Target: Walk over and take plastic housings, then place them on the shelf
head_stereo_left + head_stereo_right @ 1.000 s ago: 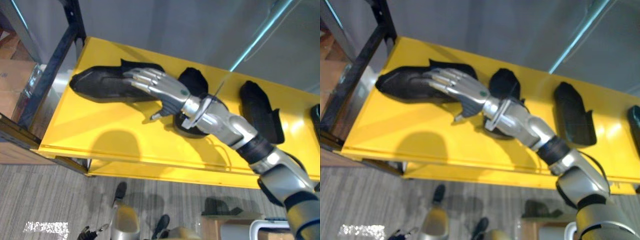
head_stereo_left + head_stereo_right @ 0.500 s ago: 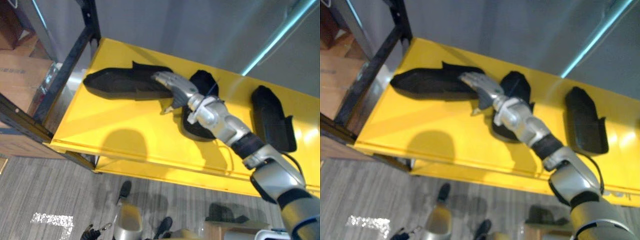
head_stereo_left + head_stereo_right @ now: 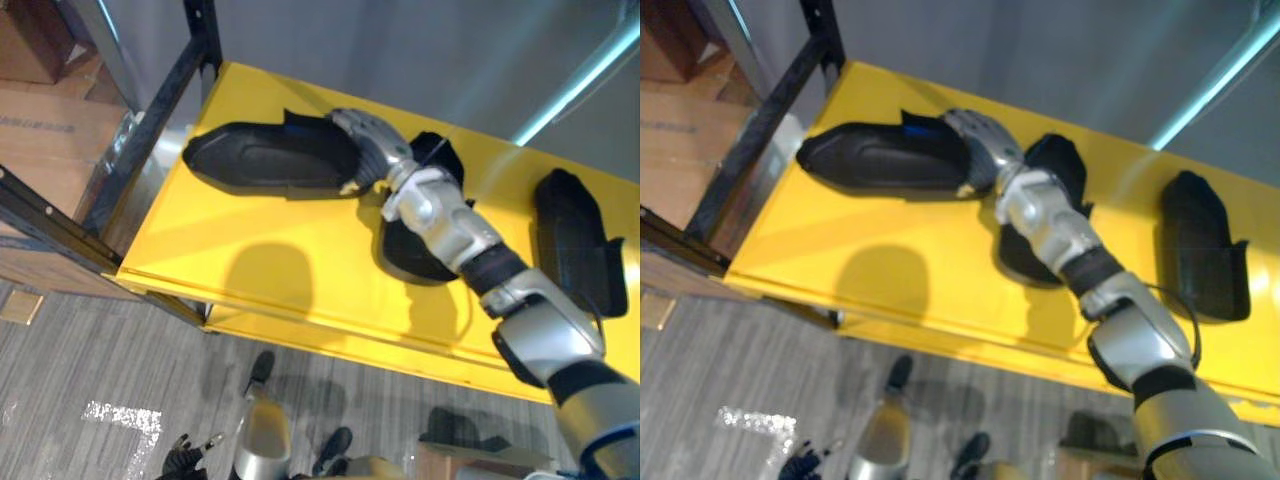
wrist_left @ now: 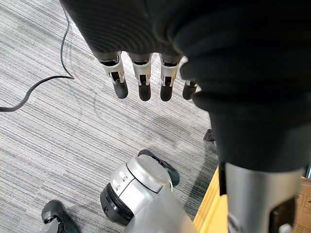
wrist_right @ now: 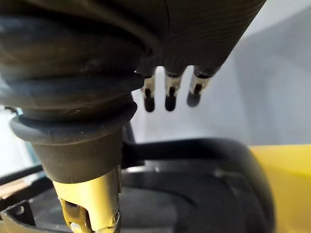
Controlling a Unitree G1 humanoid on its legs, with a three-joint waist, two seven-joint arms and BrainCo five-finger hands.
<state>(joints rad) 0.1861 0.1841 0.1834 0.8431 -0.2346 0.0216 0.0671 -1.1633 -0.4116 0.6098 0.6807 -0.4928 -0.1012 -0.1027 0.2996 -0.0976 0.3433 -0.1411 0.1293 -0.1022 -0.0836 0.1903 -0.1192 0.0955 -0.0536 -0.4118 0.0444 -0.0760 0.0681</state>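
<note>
Plastic housing point(image 3: 265, 160) on yellow shelf point(image 3: 250, 250), right hand point(image 3: 372, 148) slid back to its end, fingers point(image 5: 169, 94) straight, left hand point(image 4: 146, 29) relaxed

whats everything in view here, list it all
plastic housings: three, black, spaced along the shelf: left, middle partly under the right arm, right
shelf: one, yellow, crossing the eye views
upright post: one, dark, at the shelf's left end
cardboard boxes: brown, left of the post, count unclear
floor: grey striped, below the shelf
right hand: one, silver, at the left housing's right end, fingers straight
left hand: one, mostly black, fingers relaxed, over the floor
</note>
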